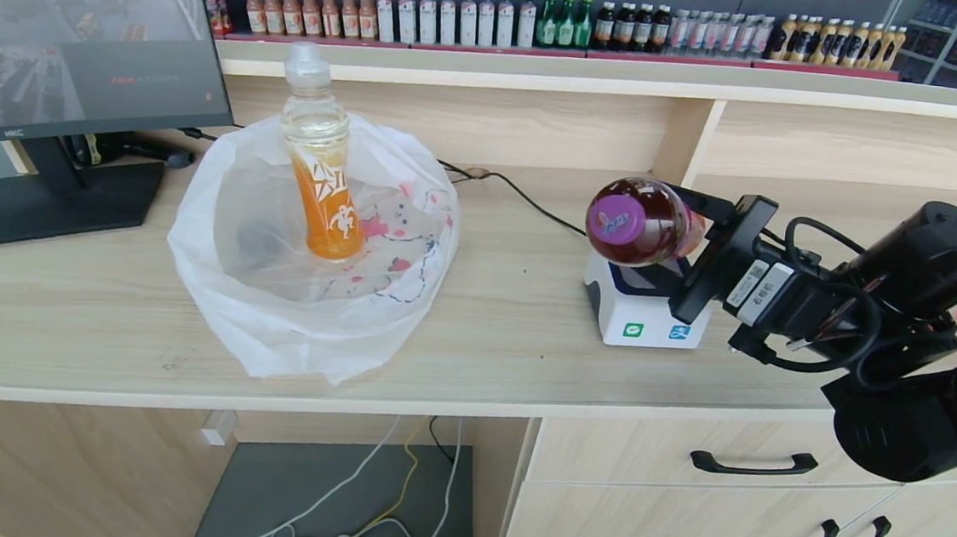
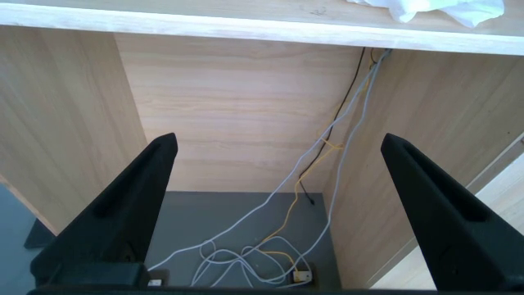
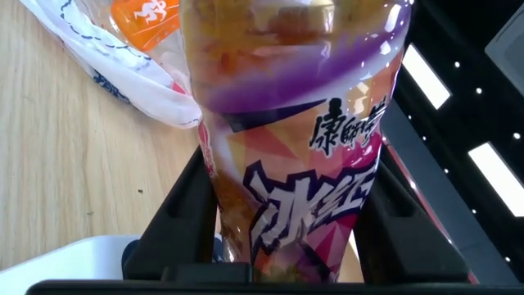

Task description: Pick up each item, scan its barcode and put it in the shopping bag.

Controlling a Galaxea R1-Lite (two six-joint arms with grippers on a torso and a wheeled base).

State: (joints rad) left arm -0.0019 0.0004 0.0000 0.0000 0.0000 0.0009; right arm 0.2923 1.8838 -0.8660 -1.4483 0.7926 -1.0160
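Bottles: one orange bottle [image 1: 321, 172] in bag [image 1: 286, 330]; one purple-capped bottle [image 1: 640, 223] in right jaws; left jaws wide.

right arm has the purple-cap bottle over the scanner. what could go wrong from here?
1. The right gripper clamps the purple-cap bottle across its label, lying sideways above the scanner. The fingers may cover the barcode, so the scan could miss.
2. The orange bottle stands upright in the middle of the shopping bag. Lowering the next bottle in could tip it.
3. The bag is limp with a slumped rim, so a bottle could snag it or roll out.
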